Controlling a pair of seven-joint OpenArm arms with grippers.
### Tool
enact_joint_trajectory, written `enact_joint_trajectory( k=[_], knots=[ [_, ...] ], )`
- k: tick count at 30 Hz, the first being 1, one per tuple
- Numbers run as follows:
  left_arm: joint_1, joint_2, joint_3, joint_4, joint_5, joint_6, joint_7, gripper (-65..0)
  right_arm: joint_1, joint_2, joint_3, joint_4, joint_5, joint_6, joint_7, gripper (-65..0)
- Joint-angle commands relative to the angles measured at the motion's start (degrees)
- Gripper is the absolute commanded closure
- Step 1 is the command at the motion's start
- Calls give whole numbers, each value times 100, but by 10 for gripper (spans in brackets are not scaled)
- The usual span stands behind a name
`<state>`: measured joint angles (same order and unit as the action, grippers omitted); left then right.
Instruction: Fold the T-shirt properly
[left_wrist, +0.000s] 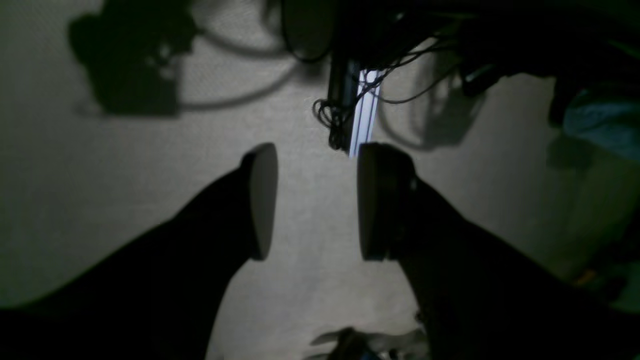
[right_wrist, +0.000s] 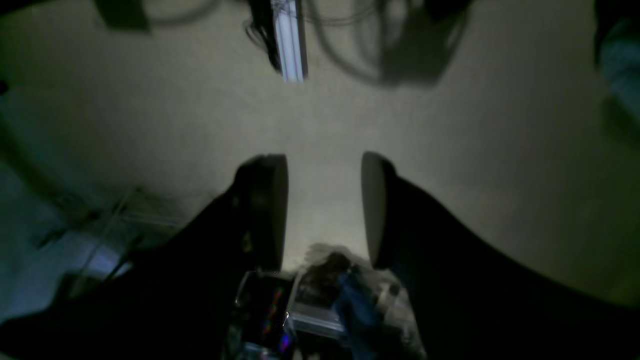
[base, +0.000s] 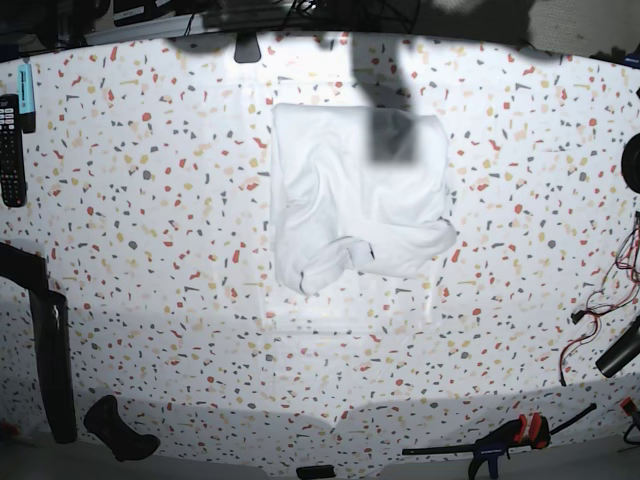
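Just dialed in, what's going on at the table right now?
The T-shirt lies on the speckled table as a roughly folded bundle, its lower edge still rumpled. Neither arm is handling it. The left gripper and right gripper both stand open and empty, pointed at a plain surface rather than the cloth.

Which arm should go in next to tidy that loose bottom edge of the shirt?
Hard to call: neither arm shows in the base view. The T-shirt bunches toward its lower left there, the right arm's side, so probably right.
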<state>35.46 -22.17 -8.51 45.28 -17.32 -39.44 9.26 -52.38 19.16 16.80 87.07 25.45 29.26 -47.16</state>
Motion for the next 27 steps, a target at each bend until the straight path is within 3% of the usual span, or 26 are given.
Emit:
enact_joint_trajectory(
  k=[1, 4, 7, 10, 16, 21, 27],
  knots=[
    [-153, -74, 129, -260, 116, -56, -234, -254, 195, 199, -212, -317, 2, 4, 35, -235],
    [-767, 20, 525, -975, 560, 214, -776, -254, 1064, 485, -984, -1635, 4, -52, 46, -235],
    [-1233, 260, 734, -1338, 942, 896, -695, -254, 2050, 577, -1639, -2905, 2, -74, 44, -235],
    [-1451, 487, 750, -1445, 1244, 1165, -693, -254, 2927, 551, -2166, -3976, 7, -81, 76, -235],
    [-1499, 627, 750, -1438, 1233, 1204, -745, -254, 3904, 361, -2726, -5219, -9, -146, 498, -235],
    [-1497, 627, 750, -1438, 1235, 1204, -756, -254, 3989, 195, -2736, -5383, -409, -144, 1088, -235],
    [-1556, 632, 750, -1399, 1228, 1209, -691, -254, 3985, 98, -2736, -5383, -382, -142, 1217, -235]
  ],
)
